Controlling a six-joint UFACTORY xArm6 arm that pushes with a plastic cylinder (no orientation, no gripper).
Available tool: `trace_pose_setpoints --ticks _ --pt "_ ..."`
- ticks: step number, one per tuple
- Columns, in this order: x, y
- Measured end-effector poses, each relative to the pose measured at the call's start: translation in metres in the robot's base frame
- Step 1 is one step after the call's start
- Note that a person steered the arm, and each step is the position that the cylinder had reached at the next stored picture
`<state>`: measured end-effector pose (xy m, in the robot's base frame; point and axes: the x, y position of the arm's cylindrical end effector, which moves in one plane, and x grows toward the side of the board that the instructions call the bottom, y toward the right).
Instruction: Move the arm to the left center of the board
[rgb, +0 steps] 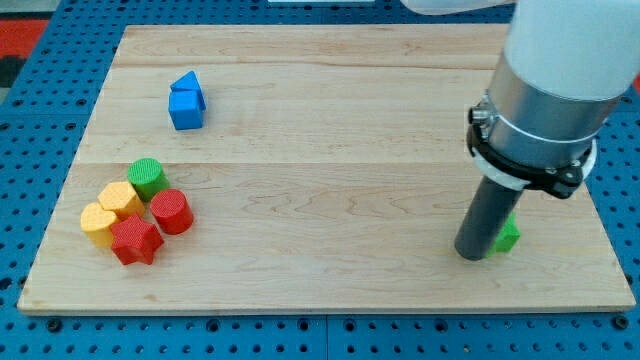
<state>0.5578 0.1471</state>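
My tip (472, 253) rests on the wooden board (330, 130) at the view's lower right, touching or nearly touching a green block (507, 237) that is mostly hidden behind the rod. At the lower left sits a cluster: a green cylinder (146, 177), a red cylinder (171, 211), a yellow hexagon block (120, 200), a yellow heart block (98, 222) and a red star block (135, 241). Two blue blocks stand together at the upper left: a blue cube (185, 109) with a blue wedge-like block (188, 85) behind it. My tip is far to the right of these.
The board lies on a blue pegboard (40, 130) with rows of holes. The arm's white and grey body (545, 90) fills the view's upper right and hides part of the board's right side.
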Motion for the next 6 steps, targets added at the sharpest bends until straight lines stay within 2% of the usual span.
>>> trace_pose_setpoints --ticks 1,2,3,5,6 --pt "0.0 -0.063" --pt "-0.036 -0.101" --pt "-0.091 -0.122" --pt "-0.137 -0.307" --pt "-0.136 -0.384"
